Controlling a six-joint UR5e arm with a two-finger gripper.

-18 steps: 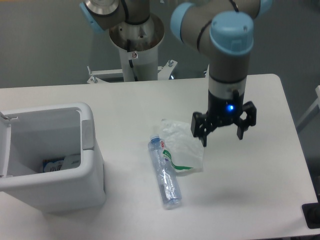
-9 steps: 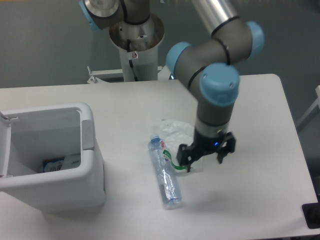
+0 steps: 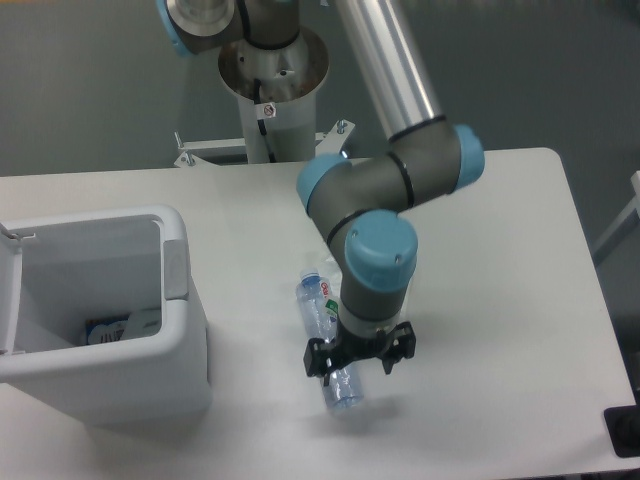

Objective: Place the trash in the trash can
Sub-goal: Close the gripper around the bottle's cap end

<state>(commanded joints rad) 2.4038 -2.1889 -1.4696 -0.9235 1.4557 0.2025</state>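
Note:
The clear plastic bottle (image 3: 315, 298) with a blue-white label lies on the white table, its cap end pointing away from me. My gripper (image 3: 357, 358) hangs open right over the bottle's near half. One finger (image 3: 318, 362) is to the bottle's left and the other to its right, and the bottle's near end (image 3: 345, 393) pokes out below them. My wrist covers the spot where the plastic bag lay, so the bag is hidden. The white trash can (image 3: 185, 330) stands at the left, well apart from the gripper, with its opening facing up.
A blue-white item (image 3: 105, 331) lies at the bottom of the can. The arm's grey pedestal (image 3: 270, 95) stands behind the table's far edge. A dark object (image 3: 625, 432) sits at the table's near right corner.
The gripper has moved down and to the left, from beside the bag to over the bottle's near half, still open. The wrist now covers the bag. The bottle has not moved.

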